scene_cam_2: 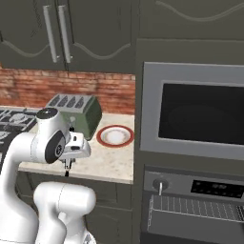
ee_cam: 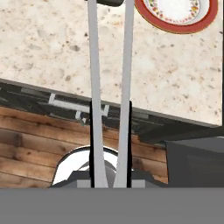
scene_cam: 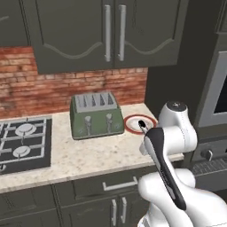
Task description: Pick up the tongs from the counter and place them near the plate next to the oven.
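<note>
Here the gripper (ee_cam: 110, 144) holds the tongs (ee_cam: 109, 83) between its two dark fingers (ee_cam: 92, 131), the jaws closed narrowly on the tool's joined end. In the hand view the two silver-grey arms of the tongs run away from the fingers, spreading slightly, across the front edge of the counter (ee_cam: 52, 48) and out over its beige speckled surface; the toaster's dark green corner shows at the top edge of that view, close beside the plate (ee_cam: 177, 17). The plate, white with a red-orange rim, lies flat on the counter near its right end. Below the counter edge appear a cabinet drawer handle (ee_cam: 70, 106) and the wooden floor (ee_cam: 30, 144).

In the left base view the arm's hand hides most of the tool; a black tip of the tongs (scene_cam: 141, 124) shows over the plate (scene_cam: 133, 124), though whether it touches the plate cannot be told. The green four-slot toaster (scene_cam: 96, 115) stands just left of the plate, and the black gas hob (scene_cam: 24, 142) lies farther left. In the right base view the gripper (scene_cam_2: 68, 167) hangs over the counter's front edge, the plate (scene_cam_2: 115, 136) sits between toaster (scene_cam_2: 76, 114) and the tall cabinet, and the oven (scene_cam_2: 195, 195) with its round knob (scene_cam_2: 160, 185) lies below a built-in microwave (scene_cam_2: 200, 114).
</note>
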